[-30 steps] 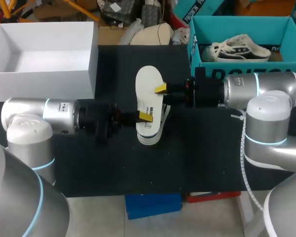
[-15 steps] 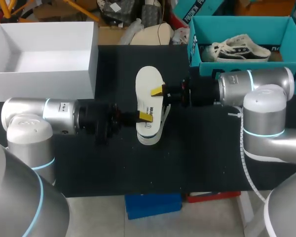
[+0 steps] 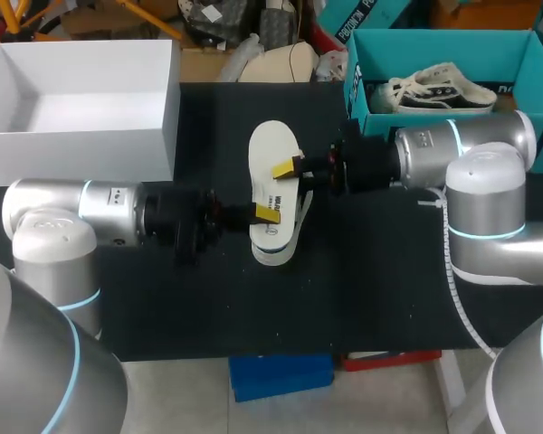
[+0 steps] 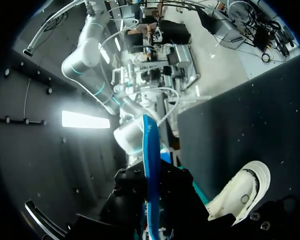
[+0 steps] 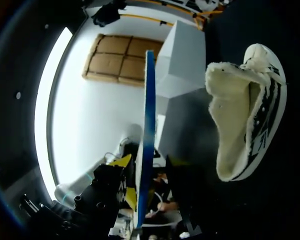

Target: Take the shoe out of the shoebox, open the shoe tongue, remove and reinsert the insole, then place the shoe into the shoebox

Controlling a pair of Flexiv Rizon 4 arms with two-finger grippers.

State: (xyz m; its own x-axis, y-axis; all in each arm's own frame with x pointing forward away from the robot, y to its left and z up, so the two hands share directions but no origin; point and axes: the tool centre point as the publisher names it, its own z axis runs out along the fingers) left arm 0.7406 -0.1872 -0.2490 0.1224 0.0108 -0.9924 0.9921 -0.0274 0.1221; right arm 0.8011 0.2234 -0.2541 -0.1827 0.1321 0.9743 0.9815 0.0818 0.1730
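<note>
A white insole point(image 3: 271, 154) is held level over the white shoe point(image 3: 285, 237) at the table's middle. My left gripper point(image 3: 264, 213) is shut on the insole's near end. In the left wrist view the insole point(image 4: 149, 160) runs edge-on between the left gripper's point(image 4: 152, 220) fingers, with the shoe point(image 4: 245, 192) off to one side below. My right gripper point(image 3: 294, 169) straddles the insole's right edge, open, one yellow tip above it. In the right wrist view the insole point(image 5: 148, 125) stands edge-on between the right gripper's point(image 5: 147, 190) fingers, with the shoe point(image 5: 245, 115) beside it.
The teal shoebox point(image 3: 434, 34) stands at the back right with another shoe point(image 3: 439, 90) inside. A white open box point(image 3: 81, 99) sits at the back left, also seen as the white box point(image 5: 185, 55) from the right wrist. My right arm point(image 4: 127, 137) shows beyond the insole.
My right arm has slid left toward the insole, so its yellow tip reaches further over the edge, and its fingers have narrowed slightly. The left arm, insole and shoe have stayed put.
</note>
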